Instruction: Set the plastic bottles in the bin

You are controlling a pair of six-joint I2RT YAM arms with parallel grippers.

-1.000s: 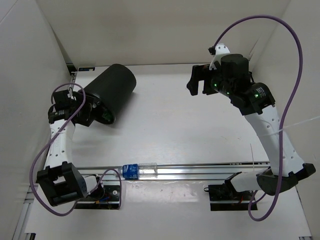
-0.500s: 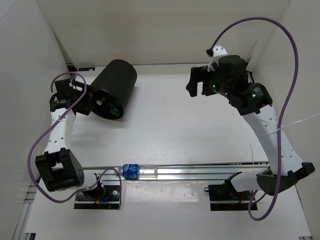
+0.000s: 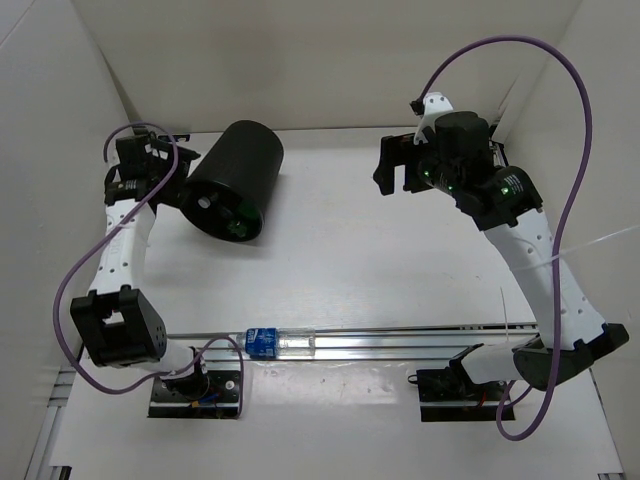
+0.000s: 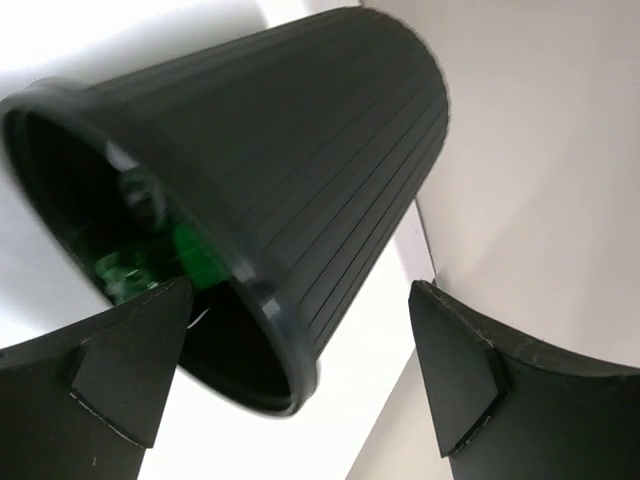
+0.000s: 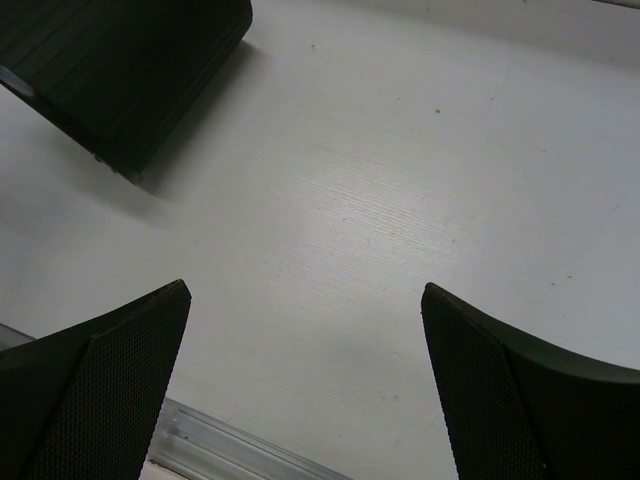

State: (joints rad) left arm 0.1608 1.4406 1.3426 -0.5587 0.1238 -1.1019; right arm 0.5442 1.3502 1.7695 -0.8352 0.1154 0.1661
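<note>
"Where's the bin [image 3: 252, 158], and which way does it point?"

"Far left on my table [image 5: 350, 200]. It's tipped, with the tapered base toward the back wall and the round mouth facing up and toward the arm bases. It's ribbed black plastic, with the green bottle [image 4: 185, 250] inside."

"Grippers?"

"My left gripper [image 4: 300, 290] is spread wide astride the rim. My right gripper [image 5: 305, 288] gapes, holding nothing."

Top view: bin [image 3: 232, 183] at 10 o'clock on table [image 3: 380, 270], tipped, mouth toward 7 o'clock. Inner bottle [image 4: 185, 250] lies in it. Left gripper [image 3: 170, 188] at the bin's 9 o'clock, by the rim. Right gripper [image 3: 395, 172] at 1 o'clock, well apart. Rail bottle [image 3: 275, 342] lies on rail [image 3: 420, 342], 6 o'clock.
</note>
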